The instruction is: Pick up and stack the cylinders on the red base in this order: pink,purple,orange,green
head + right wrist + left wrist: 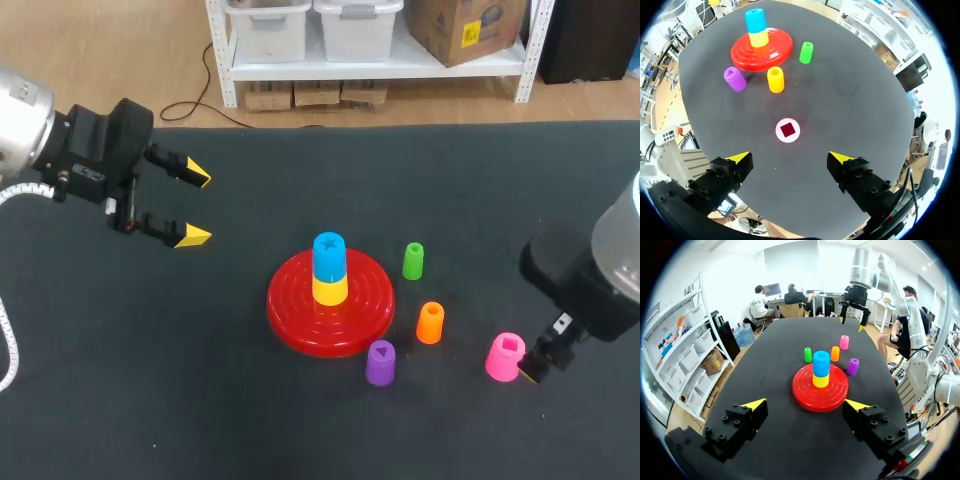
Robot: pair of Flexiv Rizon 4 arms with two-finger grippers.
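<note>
The red base (300, 310) holds a yellow cylinder (330, 290) with a blue one (329, 254) on top. To its right stand the green cylinder (413, 260), the orange cylinder (430, 322), the purple cylinder (380, 362) and the pink cylinder (505, 356). My right gripper (790, 158) hangs open above the pink cylinder (788, 130), which lies just ahead of the gap between its fingers, untouched. My left gripper (190, 205) is open and empty over the table's left side, facing the base (805, 392) from a distance.
Bare dark tabletop (150, 380) surrounds the group on the left and front. In the right wrist view, the orange cylinder (775, 79) and purple cylinder (734, 79) stand between the pink one and the base (742, 55).
</note>
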